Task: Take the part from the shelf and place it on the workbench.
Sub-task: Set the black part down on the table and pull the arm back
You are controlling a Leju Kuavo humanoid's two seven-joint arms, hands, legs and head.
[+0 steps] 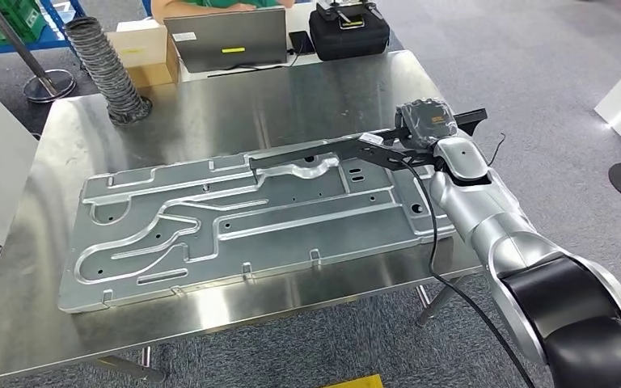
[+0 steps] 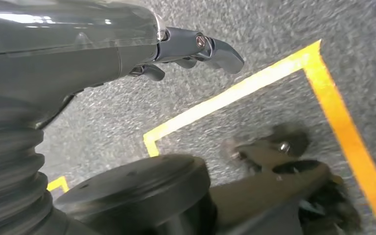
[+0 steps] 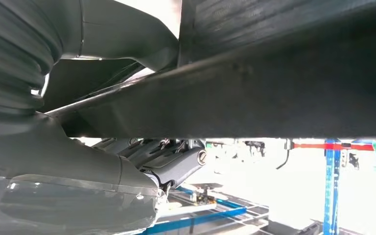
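Note:
The part (image 1: 315, 153) is a long, flat black bar. My right hand (image 1: 408, 139) grips it near its right end and holds it level, just above the steel workbench (image 1: 291, 97). Its free end reaches left over the top edge of a large stamped metal panel (image 1: 210, 226) that lies flat on the bench. In the right wrist view the dark part (image 3: 274, 98) crosses the picture, with my fingers (image 3: 176, 164) curled under it. My left hand (image 2: 191, 46) hangs over grey carpet, fingers loosely apart and holding nothing.
At the bench's far edge stand a grey corrugated hose (image 1: 109, 69), a cardboard box (image 1: 149, 52), a laptop (image 1: 226, 39) and a black bag (image 1: 348, 32). A person in green (image 1: 210, 6) sits behind them. Yellow floor tape (image 2: 254, 83) marks the carpet.

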